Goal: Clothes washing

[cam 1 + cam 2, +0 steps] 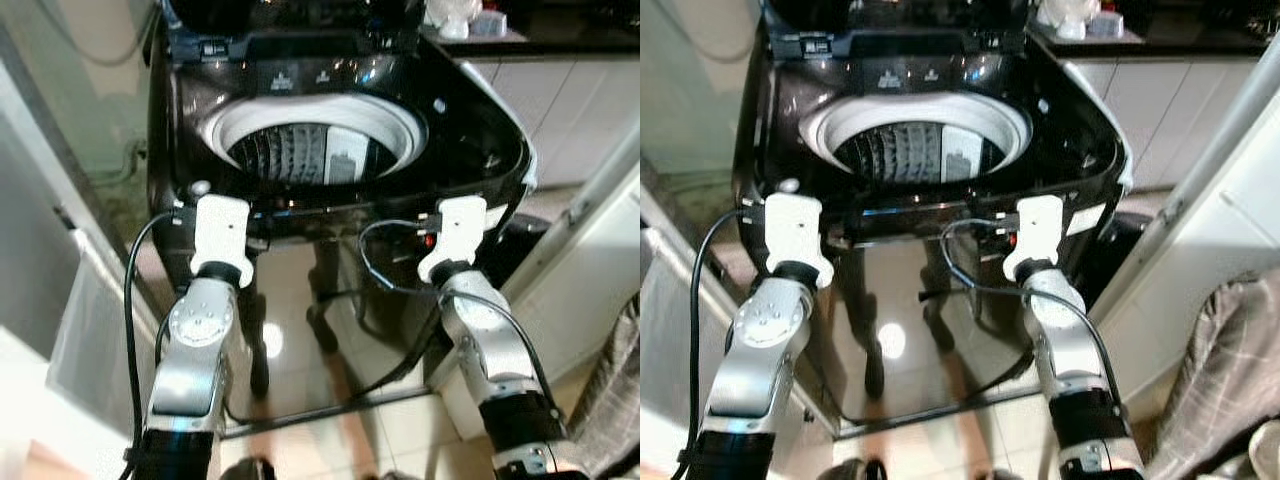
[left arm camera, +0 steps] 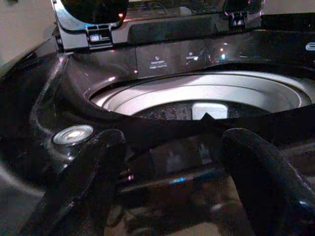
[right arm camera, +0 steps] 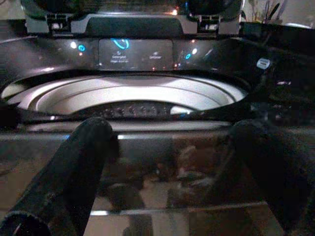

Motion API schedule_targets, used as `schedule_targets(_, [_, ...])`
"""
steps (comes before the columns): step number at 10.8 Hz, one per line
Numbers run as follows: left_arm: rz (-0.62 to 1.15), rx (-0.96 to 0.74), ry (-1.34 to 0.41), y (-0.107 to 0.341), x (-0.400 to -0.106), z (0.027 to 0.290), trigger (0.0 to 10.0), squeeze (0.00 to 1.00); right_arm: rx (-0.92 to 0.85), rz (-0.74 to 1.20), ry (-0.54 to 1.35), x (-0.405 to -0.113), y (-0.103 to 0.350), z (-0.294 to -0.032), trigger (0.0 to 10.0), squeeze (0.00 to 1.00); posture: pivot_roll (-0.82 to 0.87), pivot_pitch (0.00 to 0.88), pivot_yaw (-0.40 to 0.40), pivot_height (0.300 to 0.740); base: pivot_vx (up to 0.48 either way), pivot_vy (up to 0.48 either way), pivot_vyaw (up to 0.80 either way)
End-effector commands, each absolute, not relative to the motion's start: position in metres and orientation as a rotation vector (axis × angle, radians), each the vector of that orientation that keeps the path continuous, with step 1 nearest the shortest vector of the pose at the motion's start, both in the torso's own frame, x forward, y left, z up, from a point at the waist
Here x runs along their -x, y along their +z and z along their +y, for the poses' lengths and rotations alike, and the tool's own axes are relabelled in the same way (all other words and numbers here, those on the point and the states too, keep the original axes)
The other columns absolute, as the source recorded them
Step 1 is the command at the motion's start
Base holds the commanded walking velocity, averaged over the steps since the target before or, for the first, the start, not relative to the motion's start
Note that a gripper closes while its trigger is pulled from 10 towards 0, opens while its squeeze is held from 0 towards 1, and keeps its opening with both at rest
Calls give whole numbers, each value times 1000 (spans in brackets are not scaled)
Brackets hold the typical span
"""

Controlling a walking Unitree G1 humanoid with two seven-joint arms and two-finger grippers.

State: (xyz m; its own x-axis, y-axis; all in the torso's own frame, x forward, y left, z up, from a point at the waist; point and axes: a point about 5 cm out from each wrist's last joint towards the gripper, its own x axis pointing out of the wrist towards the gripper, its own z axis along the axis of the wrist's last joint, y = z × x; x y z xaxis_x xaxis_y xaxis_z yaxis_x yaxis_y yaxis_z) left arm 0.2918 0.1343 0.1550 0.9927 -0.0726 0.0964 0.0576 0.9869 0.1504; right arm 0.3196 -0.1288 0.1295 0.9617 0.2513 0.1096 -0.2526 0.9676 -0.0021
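In front of the robot stands a black top-loading washing machine (image 1: 330,120) with its lid raised at 12 o'clock, so the round white rim and the ribbed steel drum (image 1: 300,152) are open to view. The drum looks dark inside, and I cannot tell if any clothes lie in it.

The left gripper (image 2: 170,177) is held up at the front edge of the machine, at about 10 o'clock from the robot's body. Its two black fingers (image 2: 83,182) are spread wide and hold nothing; between them is the glossy front panel. A small round silver button (image 2: 73,133) sits on the machine's top near this gripper.

The right gripper (image 3: 182,172) is at the same front edge, at about 2 o'clock, also spread wide and holding nothing. Beyond it, a detergent and softener panel (image 3: 135,53) shows on the back of the machine.

A white cabinet (image 1: 560,100) stands at 2 o'clock, with a dark worktop (image 1: 560,40) above it. Something covered in checked cloth (image 1: 1225,370) is at 4 o'clock.
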Motion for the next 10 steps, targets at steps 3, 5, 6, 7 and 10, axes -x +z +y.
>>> schedule_targets(3, [-76, -154, -42, 149, -293, 136, 10000, 0, -2, -95, 260, -324, 129, -129, 10000, 0, -73, 0, -18, 740, -82, -176, 448])
schedule_targets(5, [-77, -157, -50, 149, -294, 135, 10000, 0, 0, -102, 254, -325, 129, -130, 10000, 0, -76, 0, -16, 740, 0, -281, 0])
schedule_targets(6, [-78, -159, -52, 149, -294, 134, 10000, 0, 0, -102, 254, -325, 128, -130, 10000, 0, -79, 0, -11, 740, 0, -289, 0])
schedule_targets(7, [-77, -157, -54, 149, -295, 134, 10000, 0, 6, -99, 249, -325, 127, -132, 10000, 0, -79, 0, -11, 740, 0, -285, 0])
schedule_targets(10, [-81, -147, -56, 148, -295, 135, 10000, 0, 10, -86, 248, -324, 122, -132, 10000, 0, -81, 0, -10, 740, 0, -278, 0])
